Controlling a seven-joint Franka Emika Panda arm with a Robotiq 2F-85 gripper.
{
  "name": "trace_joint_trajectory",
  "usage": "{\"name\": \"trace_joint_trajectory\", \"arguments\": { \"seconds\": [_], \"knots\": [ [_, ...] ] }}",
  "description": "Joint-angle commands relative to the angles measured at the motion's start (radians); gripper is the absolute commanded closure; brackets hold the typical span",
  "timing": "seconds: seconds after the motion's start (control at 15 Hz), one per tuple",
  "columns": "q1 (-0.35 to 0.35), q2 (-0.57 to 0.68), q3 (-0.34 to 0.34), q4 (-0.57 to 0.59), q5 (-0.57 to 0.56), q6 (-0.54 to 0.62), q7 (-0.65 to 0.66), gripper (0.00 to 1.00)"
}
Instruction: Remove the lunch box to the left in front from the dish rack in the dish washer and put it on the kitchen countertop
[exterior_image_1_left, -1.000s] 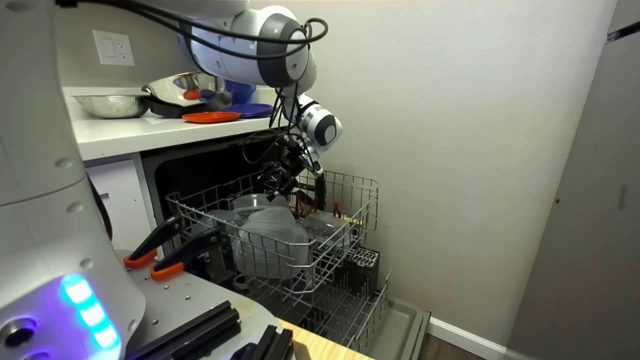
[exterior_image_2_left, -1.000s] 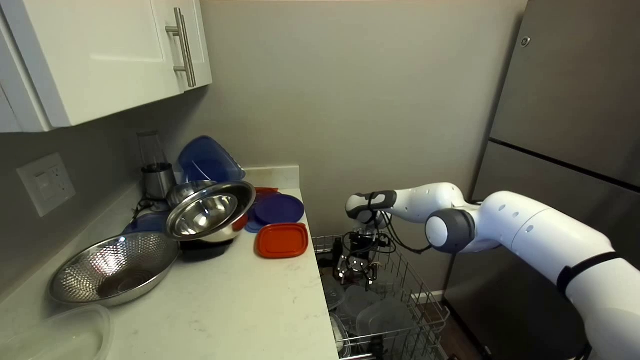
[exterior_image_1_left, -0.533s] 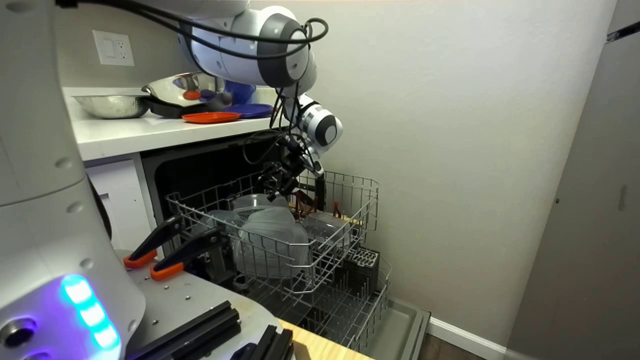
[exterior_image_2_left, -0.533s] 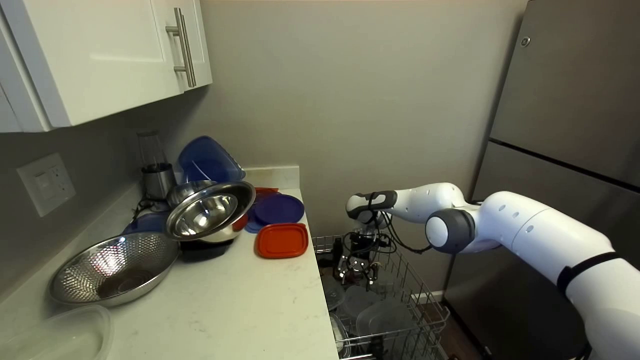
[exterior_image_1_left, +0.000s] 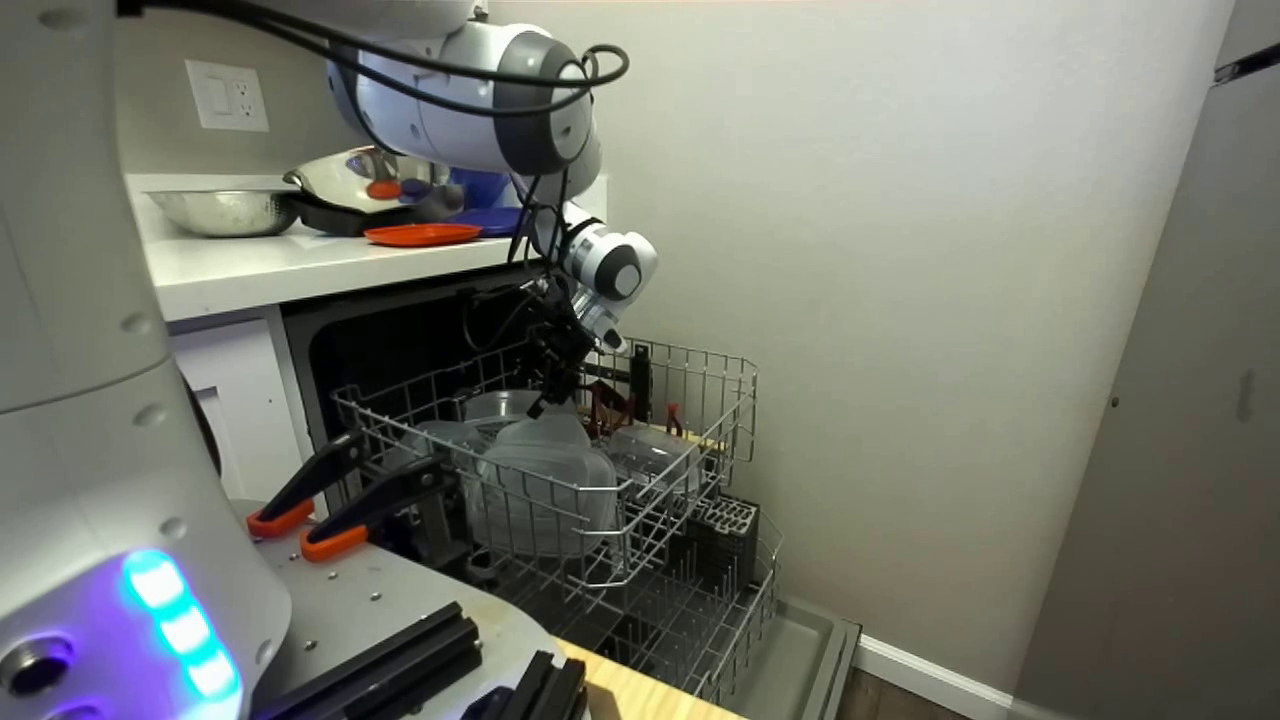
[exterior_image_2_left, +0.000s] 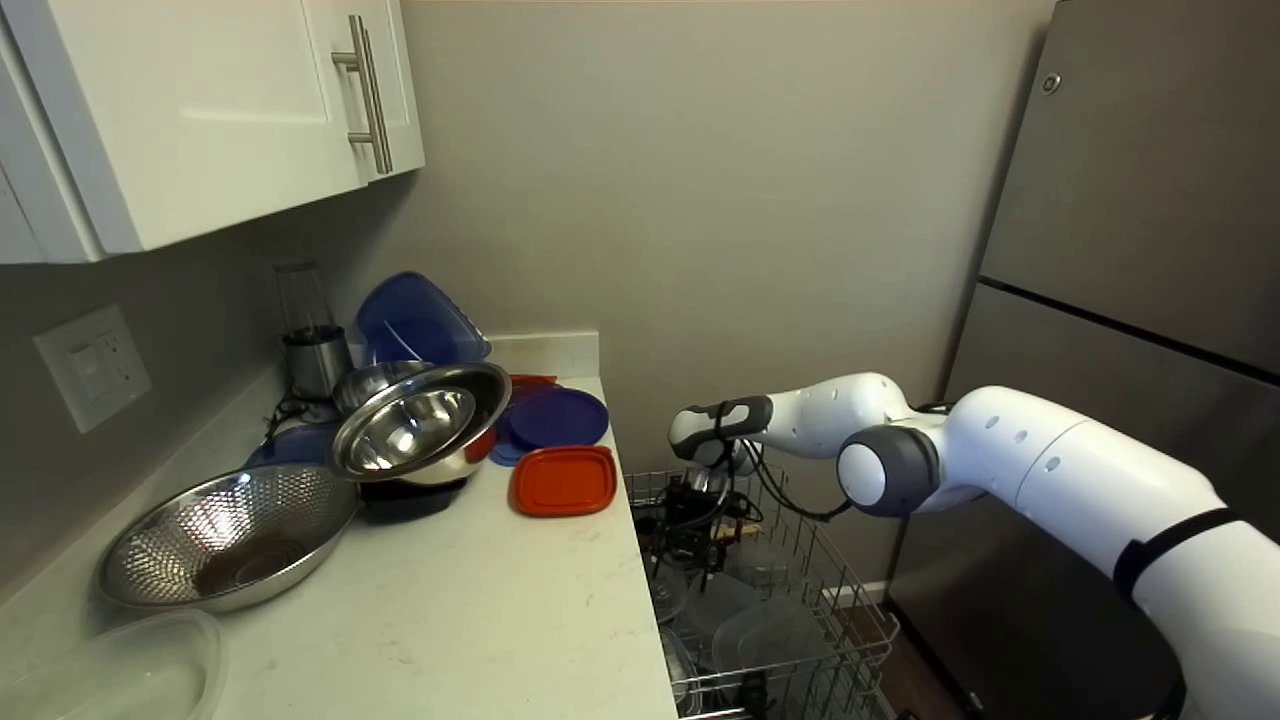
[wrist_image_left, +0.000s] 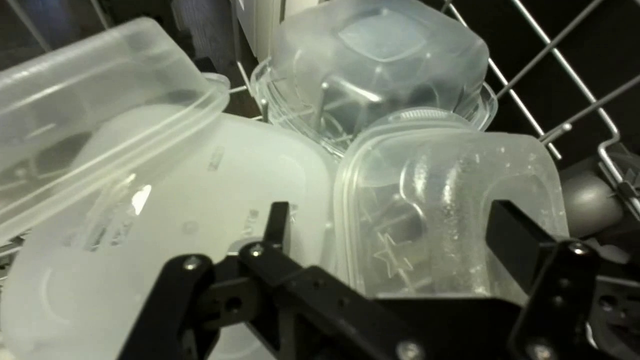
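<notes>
the lunch box (wrist_image_left: 450, 210) lies in the dish rack (exterior_image_1_left: 590, 488), which stands out of the dish washer (exterior_image_1_left: 305, 370). the fingers (wrist_image_left: 517, 245) are spread wide apart, and in the wrist view most of the lunch box shows in the gap between them: one finger overlaps its right part, while the other shows past its left rim, in front of a large whitish container (wrist_image_left: 165, 220) just beside it. whether either finger touches the lunch box, i cannot tell. in that view a tilted rectangular tub (wrist_image_left: 100, 90) is farther left of the lunch box, and a round-sided tub (wrist_image_left: 380, 60) is just beyond it, partly hidden by its upper edge. in both exterior views the fingers hang down near the lunch box. the worktop (exterior_image_2_left: 480, 600) is higher than the lunch box, with an orange-red lid (exterior_image_2_left: 563, 482) on it.
</notes>
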Motion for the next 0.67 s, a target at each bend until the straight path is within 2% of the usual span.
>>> {"name": "trace_joint_trajectory", "arguments": {
  "seconds": [0.0, 0.6],
  "knots": [
    [-0.002, -0.051, 0.01, -0.135, 0.046, 0.147, 0.02, 0.0],
    [-0.028, -0.222, 0.042, -0.486, 0.163, 0.434, -0.05, 0.0]
  ]
}}
